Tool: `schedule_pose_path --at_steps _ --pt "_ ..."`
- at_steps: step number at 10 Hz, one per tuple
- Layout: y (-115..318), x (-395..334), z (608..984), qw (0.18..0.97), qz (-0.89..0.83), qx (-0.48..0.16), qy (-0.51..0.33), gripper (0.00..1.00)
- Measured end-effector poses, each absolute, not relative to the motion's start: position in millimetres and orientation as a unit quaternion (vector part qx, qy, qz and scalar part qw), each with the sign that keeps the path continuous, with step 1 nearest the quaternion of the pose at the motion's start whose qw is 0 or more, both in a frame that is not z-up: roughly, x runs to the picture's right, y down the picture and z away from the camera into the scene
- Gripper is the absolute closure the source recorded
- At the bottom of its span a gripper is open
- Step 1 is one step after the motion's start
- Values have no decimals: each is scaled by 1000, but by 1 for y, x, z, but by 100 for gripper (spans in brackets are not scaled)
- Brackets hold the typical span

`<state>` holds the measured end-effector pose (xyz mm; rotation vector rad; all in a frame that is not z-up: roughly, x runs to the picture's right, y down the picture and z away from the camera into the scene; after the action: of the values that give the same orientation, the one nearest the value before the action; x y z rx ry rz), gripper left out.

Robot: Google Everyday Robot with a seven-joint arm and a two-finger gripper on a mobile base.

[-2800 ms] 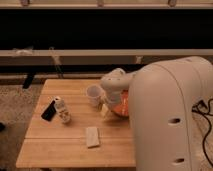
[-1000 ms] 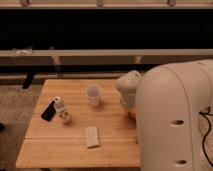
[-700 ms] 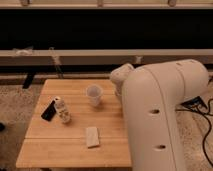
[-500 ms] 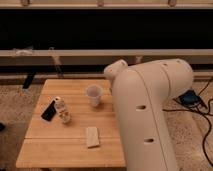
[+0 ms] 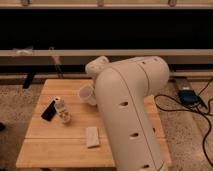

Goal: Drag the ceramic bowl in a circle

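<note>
The glossy orange-red ceramic bowl is out of my sight at this moment. The robot's bulky white arm (image 5: 131, 107) stands between the camera and the right half of the pale wooden bench (image 5: 55, 150), and I judge the bowl sits behind it on that side. The claw is hidden there too, somewhere past the arm's rounded joint. It is clenched, though I cannot tell whether it pinches the bowl's rim or merely presses on it. A clenched claw suits a drag: the bowl need not leave the surface, only follow the arm round.

Nearest what I can see is the small white cup (image 5: 86, 94), right at the arm's left edge and partly covered by it. I reckon it is close enough that a wide circle could clip it.

Further left, a flat black object (image 5: 48, 110) lies just beside a small white bottle-shaped thing (image 5: 62, 110). A pale rectangular block (image 5: 92, 136) lies toward the front edge. All three are well apart from the hidden side, which leaves the sweep its room.

Off the bench, dark cables (image 5: 170, 102) trail over the floor on the right — nothing the arm reaches from here.
</note>
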<state>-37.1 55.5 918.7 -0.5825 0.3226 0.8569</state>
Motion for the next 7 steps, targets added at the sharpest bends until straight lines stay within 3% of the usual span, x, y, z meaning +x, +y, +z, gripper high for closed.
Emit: schedule_pose_path --at_steps 3,7 --pt "84 -56 892 847 417 -292 150 100" --pt "140 -15 848 816 452 -313 178 100"
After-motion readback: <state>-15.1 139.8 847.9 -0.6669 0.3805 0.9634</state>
